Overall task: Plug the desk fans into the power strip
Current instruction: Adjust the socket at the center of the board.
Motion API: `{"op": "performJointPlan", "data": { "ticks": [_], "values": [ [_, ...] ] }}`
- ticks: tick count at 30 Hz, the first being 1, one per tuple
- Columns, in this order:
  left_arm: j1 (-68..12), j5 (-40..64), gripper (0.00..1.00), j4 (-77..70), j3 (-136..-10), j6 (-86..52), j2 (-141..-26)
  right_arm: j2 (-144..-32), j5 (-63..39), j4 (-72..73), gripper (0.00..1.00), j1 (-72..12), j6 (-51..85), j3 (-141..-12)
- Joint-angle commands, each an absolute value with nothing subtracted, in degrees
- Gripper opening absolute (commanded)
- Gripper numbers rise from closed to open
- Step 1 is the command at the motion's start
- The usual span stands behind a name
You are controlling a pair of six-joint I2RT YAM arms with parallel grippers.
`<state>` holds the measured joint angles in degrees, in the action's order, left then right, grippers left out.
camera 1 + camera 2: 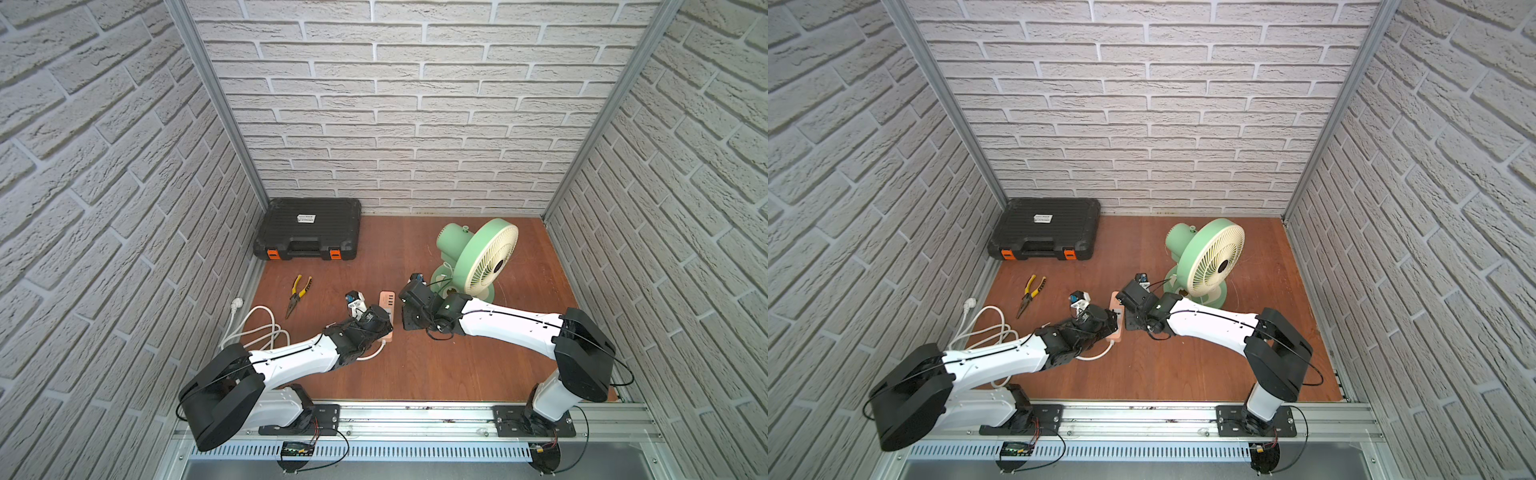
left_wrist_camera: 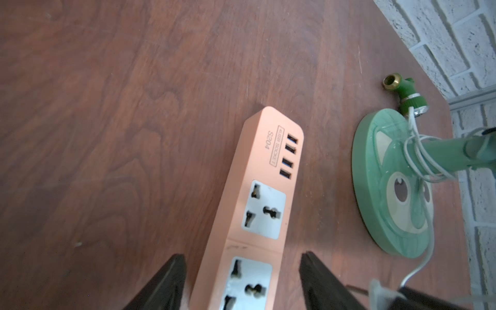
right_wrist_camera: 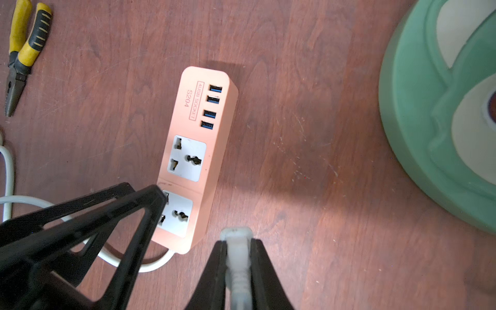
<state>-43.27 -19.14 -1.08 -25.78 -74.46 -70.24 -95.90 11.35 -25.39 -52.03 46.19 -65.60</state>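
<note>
The mint-green desk fan (image 1: 478, 257) (image 1: 1208, 257) stands at the back right, its round base (image 2: 389, 188) (image 3: 442, 134) close to the strip. Its thin white cord (image 2: 418, 153) is looped round the stem. The peach-orange power strip (image 1: 386, 299) (image 1: 1115, 301) (image 2: 257, 188) (image 3: 193, 150) lies flat mid-table, both sockets empty. My left gripper (image 2: 243, 256) is open and straddles the strip's cable-end socket, with a gap on each side. My right gripper (image 3: 239, 241) is shut on the small white plug (image 3: 236, 234), just beside the strip's cable end.
A black toolcase (image 1: 307, 235) sits at the back left. Yellow-handled pliers (image 1: 298, 295) (image 3: 24, 48) lie left of the strip. The strip's thick white cable (image 1: 257, 328) coils at the left edge. A green and brass fitting (image 2: 402, 94) lies behind the fan base. Brick walls close three sides.
</note>
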Motion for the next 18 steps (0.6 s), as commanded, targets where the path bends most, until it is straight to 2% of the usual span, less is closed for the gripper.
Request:
{"op": "performJointPlan", "data": {
  "ticks": [1,4,7,9,18],
  "values": [
    [-42.36,-19.16,0.54,-3.94,-21.3,-74.45,-66.75,-97.72,10.49,-22.52,0.03,-52.66,46.84,-68.41],
    [-41.17,-19.35,0.26,-3.7,-18.51,-74.55,-64.25,-99.56,10.35,-22.75,0.03,-53.07,47.1,-70.25],
    [-40.11,-19.15,0.1,-3.96,-16.68,-74.21,-62.85,-101.08,11.01,-23.02,0.03,-53.38,47.42,-71.7],
    [-39.5,-19.09,0.06,-4.59,-15.96,-73.53,-62.65,-101.95,11.12,-23.09,0.03,-53.48,47.67,-72.48],
    [-38.53,-16.33,0.04,-17.52,-13.67,-70.19,-69.33,-105.82,12.55,-22.12,0.03,-54.33,48.43,-74.91]
  ]
}}
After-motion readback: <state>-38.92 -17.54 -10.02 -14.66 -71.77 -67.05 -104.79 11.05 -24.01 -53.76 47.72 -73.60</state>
